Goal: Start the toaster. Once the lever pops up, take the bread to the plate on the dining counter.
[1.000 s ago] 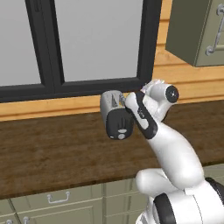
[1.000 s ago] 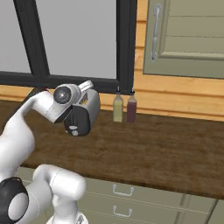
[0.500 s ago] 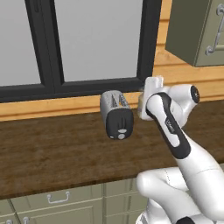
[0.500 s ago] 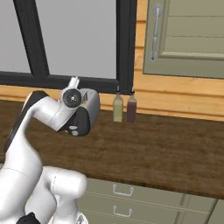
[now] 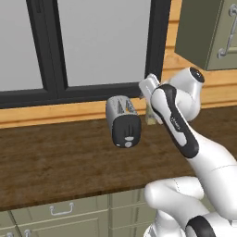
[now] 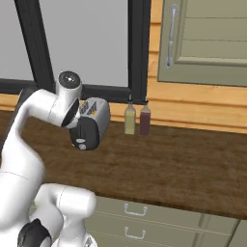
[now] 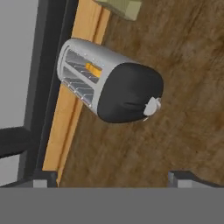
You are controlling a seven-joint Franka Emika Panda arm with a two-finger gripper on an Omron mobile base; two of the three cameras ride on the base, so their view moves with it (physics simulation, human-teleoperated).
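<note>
The silver-grey toaster (image 5: pixel 121 115) (image 6: pixel 94 116) stands on the wood counter below the window, its black end panel (image 7: pixel 127 92) facing the room. A round silver knob (image 7: pixel 152 106) sits low on that panel. I cannot pick out the lever against the dark panel. A yellow-brown edge of the bread (image 7: pixel 92 69) shows down in one slot. My gripper (image 7: pixel 113 178) hangs open above the toaster and to its right, touching nothing, with nothing between its fingers. The plate and the dining counter are out of view.
Two bottles, one yellowish (image 6: pixel 130 119) and one dark red (image 6: pixel 144 119), stand against the wall just right of the toaster. An olive wall cabinet (image 6: pixel 207 43) hangs at upper right. Drawers with handles (image 6: pixel 135 210) run under the counter edge.
My hand has lifted away from the toaster's end panel and swung up. The toaster has stayed put and the jaws have stayed wide.
</note>
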